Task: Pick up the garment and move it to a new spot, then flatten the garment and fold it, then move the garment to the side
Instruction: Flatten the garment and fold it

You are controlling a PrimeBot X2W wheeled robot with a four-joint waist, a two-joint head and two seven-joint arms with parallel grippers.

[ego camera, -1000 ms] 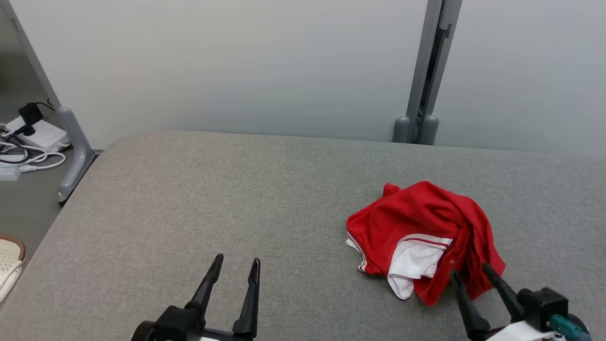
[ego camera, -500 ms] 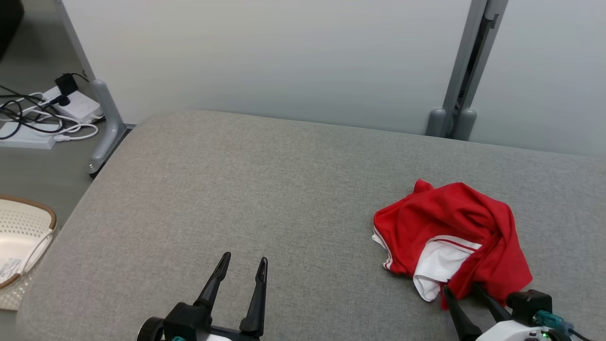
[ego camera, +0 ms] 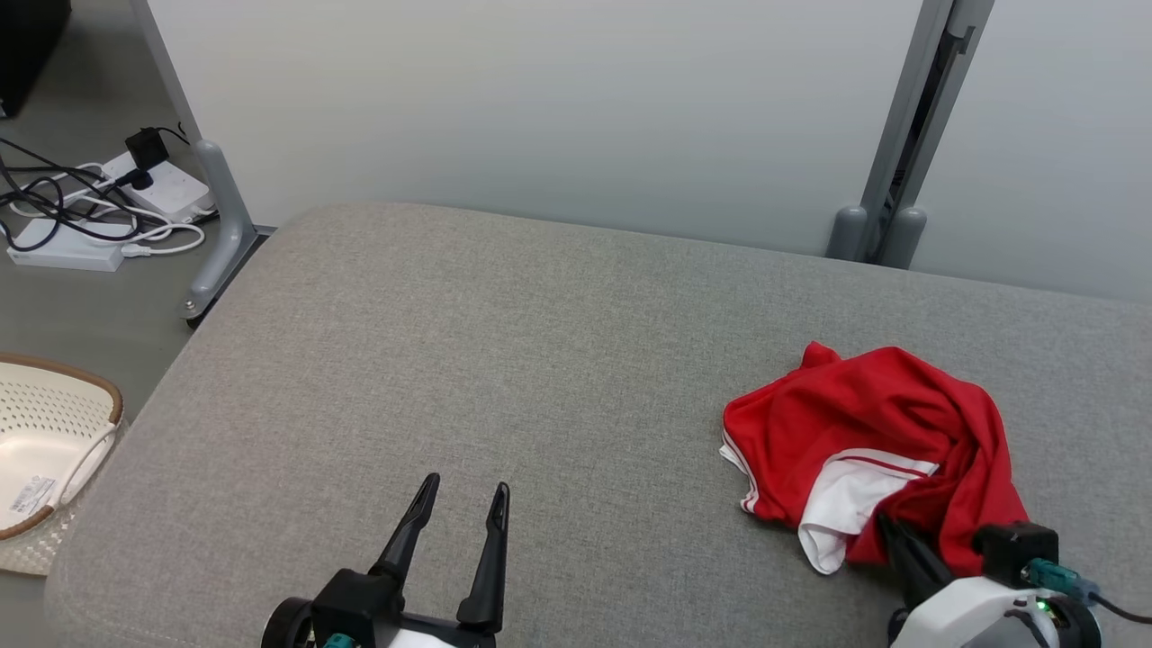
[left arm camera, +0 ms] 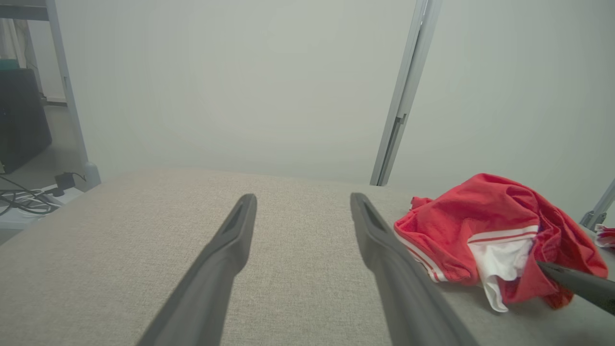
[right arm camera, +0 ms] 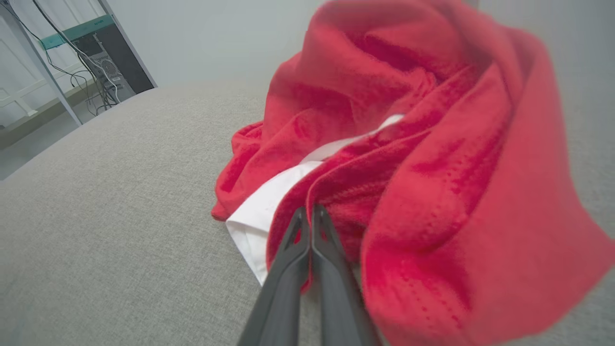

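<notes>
the grey padded surface (ego camera: pixel 540 360) spans the head view, and the red garment (ego camera: pixel 864 423) with its white panel lies crumpled on its right side, near the front edge. it looks light, soft and floppy — likely to sag and trail from a single pinch, so a hem or corner seems the best hold. the right gripper (right arm camera: pixel 308 214) reaches in low, fingers pressed together on a red fold at the garment's near edge. the left gripper (ego camera: pixel 466 484) sits well apart, fingers spread, empty.

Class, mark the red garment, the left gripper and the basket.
red garment (ego camera: pixel 864 405), head view, upper red fold.
left gripper (ego camera: pixel 467 483), head view, between its fingertips.
basket (ego camera: pixel 45 405), head view, perforated inner wall.
</notes>
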